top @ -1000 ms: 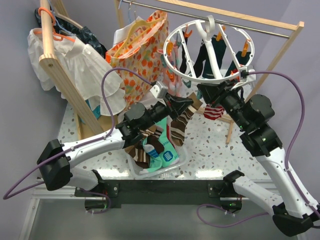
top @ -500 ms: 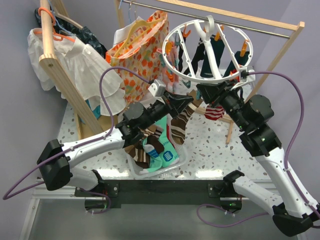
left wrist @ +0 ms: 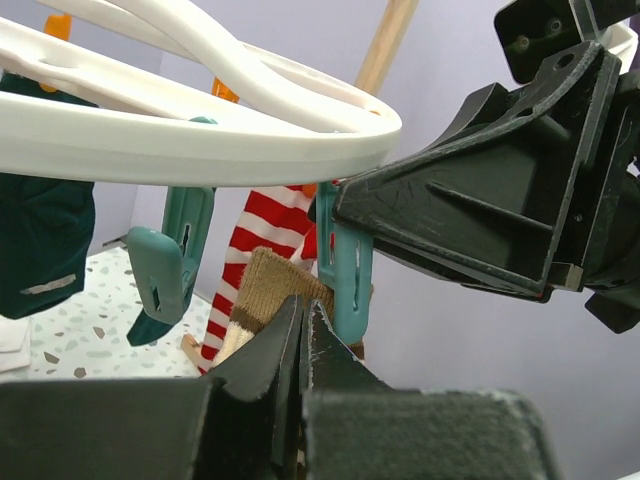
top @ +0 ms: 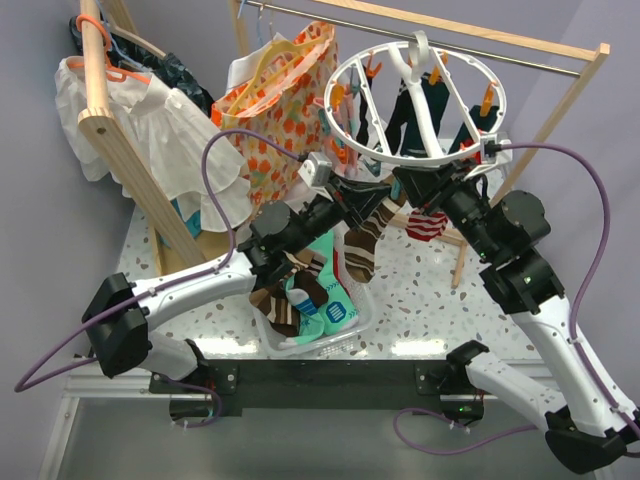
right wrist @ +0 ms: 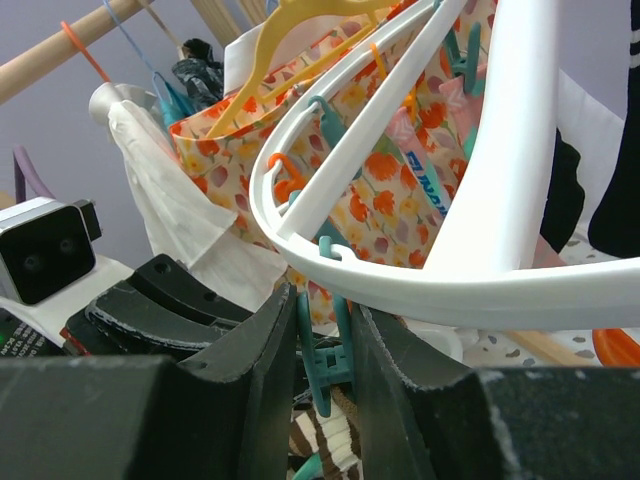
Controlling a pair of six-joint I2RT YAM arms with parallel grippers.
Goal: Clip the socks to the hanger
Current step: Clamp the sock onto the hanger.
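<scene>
The white hanger (top: 345, 75) hangs from the rail, with dark socks (top: 435, 105) and a red-and-white sock (top: 428, 224) clipped on. My left gripper (top: 372, 197) is shut on a brown sock with cream stripes (top: 362, 240), holding its cuff (left wrist: 272, 290) up against a teal clip (left wrist: 345, 270) under the ring (left wrist: 200, 130). My right gripper (right wrist: 322, 320) is shut on that same teal clip (right wrist: 325, 350), squeezing its upper arms. The cuff (right wrist: 330, 440) sits at the clip's lower end; I cannot tell if it is inside the clip.
A clear bin (top: 355, 325) below my left arm holds brown and teal socks (top: 335, 305). A floral bag (top: 280, 110) and a white shirt (top: 160, 130) hang at the back left. The wooden rail frame (top: 480, 40) crosses behind. A second teal clip (left wrist: 165, 260) dangles free.
My left gripper has risen a little, carrying the brown sock's cuff to the teal clip. The right gripper stays on the clip.
</scene>
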